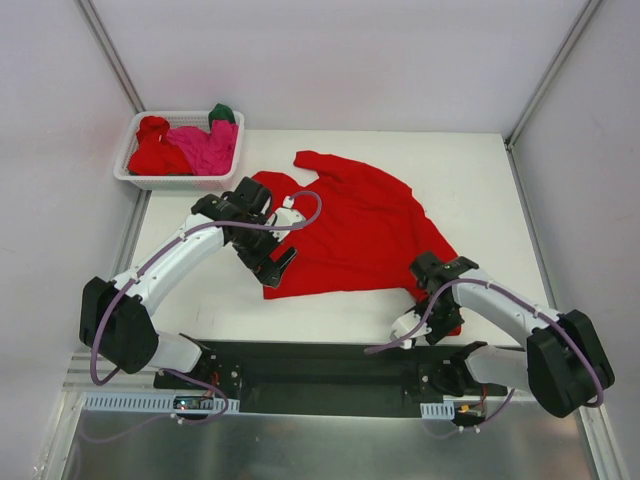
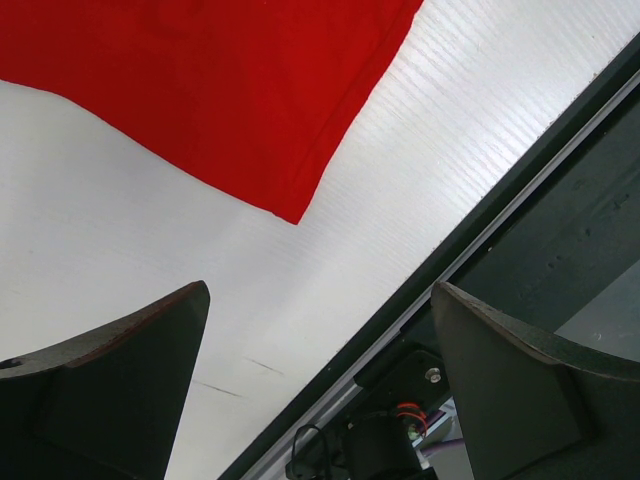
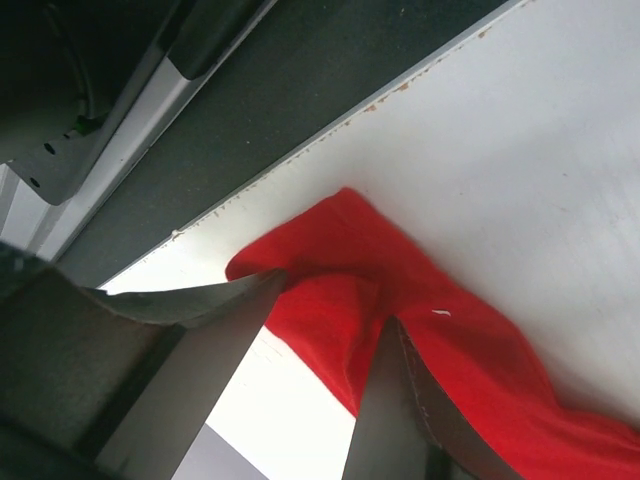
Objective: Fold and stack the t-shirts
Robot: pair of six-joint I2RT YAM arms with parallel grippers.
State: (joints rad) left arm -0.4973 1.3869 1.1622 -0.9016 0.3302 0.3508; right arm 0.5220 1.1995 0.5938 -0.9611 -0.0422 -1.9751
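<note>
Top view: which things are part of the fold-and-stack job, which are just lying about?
Job: red t-shirt spread on the table; red shirt, pink shirt and green shirt in the basket.
Lying about: basket; table; black rail at the arm bases.

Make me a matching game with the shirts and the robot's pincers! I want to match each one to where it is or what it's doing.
1. big red t-shirt
2. pink t-shirt
3. left pincer
4. right pincer

A. in the white basket
B. open above the table
C. spread on the table
D. part open at the red cloth

Pairs: 1-C, 2-A, 3-B, 4-D
</note>
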